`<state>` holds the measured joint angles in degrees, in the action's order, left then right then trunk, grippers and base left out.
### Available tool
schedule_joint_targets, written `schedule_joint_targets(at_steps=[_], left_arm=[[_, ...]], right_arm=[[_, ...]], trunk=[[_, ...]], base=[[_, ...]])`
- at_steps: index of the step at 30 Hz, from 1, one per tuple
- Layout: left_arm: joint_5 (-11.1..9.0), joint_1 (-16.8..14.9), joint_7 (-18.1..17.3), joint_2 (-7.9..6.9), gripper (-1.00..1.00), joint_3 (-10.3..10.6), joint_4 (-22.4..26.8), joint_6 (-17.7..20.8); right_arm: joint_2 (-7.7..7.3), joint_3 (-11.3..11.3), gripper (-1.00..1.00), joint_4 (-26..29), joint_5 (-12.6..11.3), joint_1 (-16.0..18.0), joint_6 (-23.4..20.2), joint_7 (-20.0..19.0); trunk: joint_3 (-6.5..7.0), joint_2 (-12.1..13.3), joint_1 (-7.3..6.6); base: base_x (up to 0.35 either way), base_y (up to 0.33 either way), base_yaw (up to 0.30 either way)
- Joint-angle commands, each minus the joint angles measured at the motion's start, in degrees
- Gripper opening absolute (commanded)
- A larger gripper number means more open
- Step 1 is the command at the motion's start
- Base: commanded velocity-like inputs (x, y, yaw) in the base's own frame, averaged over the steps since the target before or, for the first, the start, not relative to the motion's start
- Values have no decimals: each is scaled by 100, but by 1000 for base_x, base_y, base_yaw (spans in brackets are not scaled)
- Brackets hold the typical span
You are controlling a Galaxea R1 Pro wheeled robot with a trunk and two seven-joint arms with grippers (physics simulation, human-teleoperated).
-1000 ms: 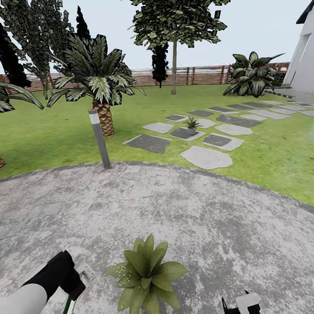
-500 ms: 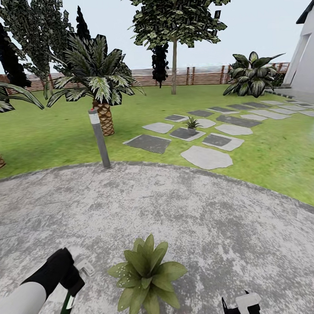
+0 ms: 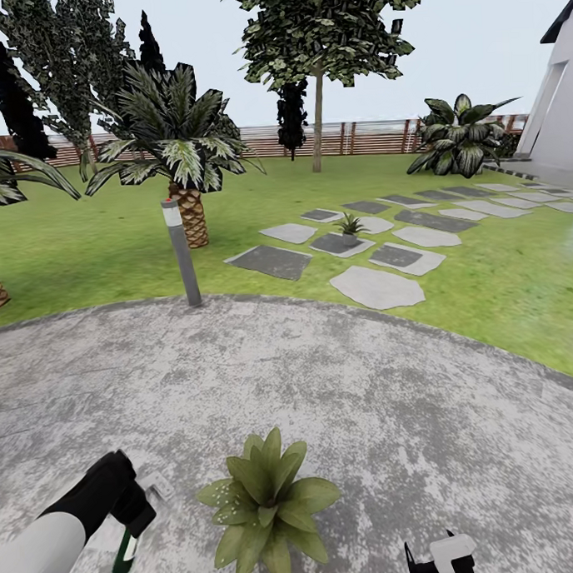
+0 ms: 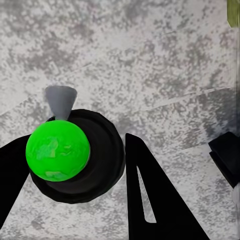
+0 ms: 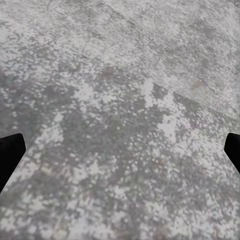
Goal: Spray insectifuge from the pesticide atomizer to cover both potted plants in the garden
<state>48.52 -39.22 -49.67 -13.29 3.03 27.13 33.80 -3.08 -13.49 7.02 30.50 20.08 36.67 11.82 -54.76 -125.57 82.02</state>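
Spraying goes best nozzle-first: head view has the left gripper clamped on the pesticide atomizer just beside the near potted plant. Left wrist view: fingers hug it. Right wrist view: fingers apart over patio.

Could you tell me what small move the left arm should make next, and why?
Probably swing the left gripper right, aiming the spray bottle at the near potted plant: the bottle is held beside it, off to its left, above the patio.
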Motion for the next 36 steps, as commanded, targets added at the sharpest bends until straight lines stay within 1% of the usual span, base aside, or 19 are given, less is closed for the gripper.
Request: schedule_joint_targets(at_steps=[1, 2, 3, 4, 5, 7, 8, 10, 13, 14, 21, 30, 36], left_arm=[[15, -10, -50, 1, -100, 31, 15, 35], [12, -17, -98, 9, -100, 31, 18, 43], [23, -23, -325, 26, -100, 37, 26, 55], [64, -29, -656, 51, -100, 50, 104, 58], [101, -62, -834, 54, -100, 59, 211, 66], [194, -91, -1013, 54, -100, 63, 292, 71], [305, -101, -1121, 60, -100, 64, 327, 73], [623, -109, -1258, 101, -100, 71, 354, 74], [944, -117, -1408, 184, -100, 73, 369, 88], [994, -119, -1471, 198, -100, 72, 371, 92], [1028, -147, -1518, 203, -100, 66, 378, 101], [1029, -156, -1515, 212, -100, 66, 374, 101], [1035, -156, -1511, 227, -100, 66, 372, 101]], right_arm=[[0, -24, 100, -8, 61, 4, 13, 39], [0, -23, 100, -8, 61, 6, 11, 39], [0, -22, 100, -8, 61, 5, 15, 39], [0, -22, 100, -8, 61, 4, 15, 39], [0, -22, 100, -8, 61, 4, 16, 39], [0, -22, 100, -8, 61, 4, 16, 39], [0, -22, 100, -8, 61, 4, 16, 39], [0, -22, 100, -8, 61, 4, 16, 39], [0, -22, 100, -8, 61, 6, 16, 39], [0, -22, 100, -8, 61, 5, 16, 39], [-6, -26, 100, -8, 61, 4, 16, 39], [-8, -27, 100, -8, 64, 5, 14, 40], [-1, -24, 100, -8, 62, 4, 15, 39]], trunk=[[-5, -2, -1], [-5, -2, -1], [-5, -2, -1], [-5, -2, -1], [-5, -2, -1], [-5, -2, -1], [-5, -2, -1], [-5, -2, -1], [-5, -2, -1], [-5, -2, -1], [-5, -2, -1], [-5, -2, -1], [-5, -2, -1]], base=[[0, 0, 0], [0, 0, 0], [0, 0, 0], [0, 0, 0], [0, 0, 70], [-49, -73, 146], [-30, -188, 223], [-11, -164, 256], [-3, -48, 271], [-1, -8, 269], [0, -40, 69], [-17, -254, 1], [-180, -235, 1]])
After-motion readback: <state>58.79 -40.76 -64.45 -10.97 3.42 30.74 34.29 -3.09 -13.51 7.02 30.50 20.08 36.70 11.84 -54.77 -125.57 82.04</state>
